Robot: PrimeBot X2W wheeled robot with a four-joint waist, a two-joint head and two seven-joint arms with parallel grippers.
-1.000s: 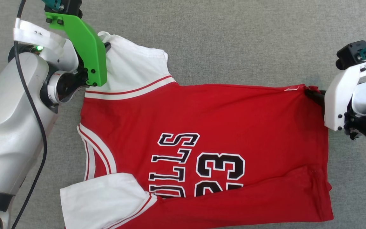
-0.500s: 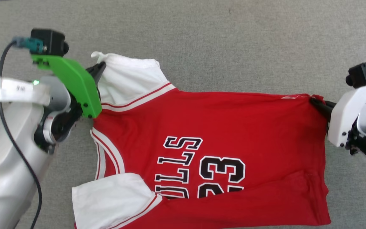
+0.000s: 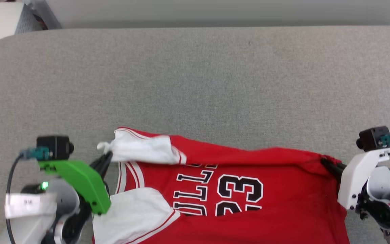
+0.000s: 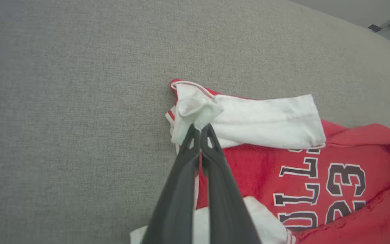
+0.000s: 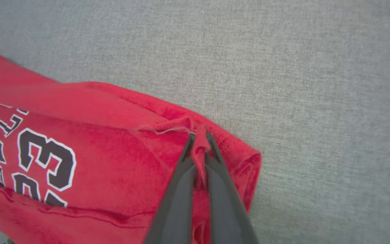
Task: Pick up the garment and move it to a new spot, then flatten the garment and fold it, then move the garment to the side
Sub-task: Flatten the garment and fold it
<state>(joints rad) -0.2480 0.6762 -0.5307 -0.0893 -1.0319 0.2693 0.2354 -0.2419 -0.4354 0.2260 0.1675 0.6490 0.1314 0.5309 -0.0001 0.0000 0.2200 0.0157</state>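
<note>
The garment (image 3: 283, 189) is lying across the near part of the grey padded surface (image 3: 195, 84), its far edge doubling over the lettering. The left gripper (image 4: 200, 128) is pinching the white sleeve at the left end, jaws closed on cloth. The right gripper (image 5: 200, 136) is clamping the red hem corner at the right end.

Left pincer (image 4: 200, 127): two long dark grey fingers, small triangular cut-outs near tips. Green bracket (image 3: 76, 181) with dark screws carries black camera cube (image 3: 53, 147), teal plug (image 3: 34, 153), black cable (image 3: 10, 183); white tape label (image 3: 27, 204), green LED (image 3: 44, 185). Right pincer (image 5: 200, 135): same dark fingers; white bracket (image 3: 357, 179) with dark screws, black camera (image 3: 372, 138), silver-grey wrist (image 3: 381, 203)
</note>
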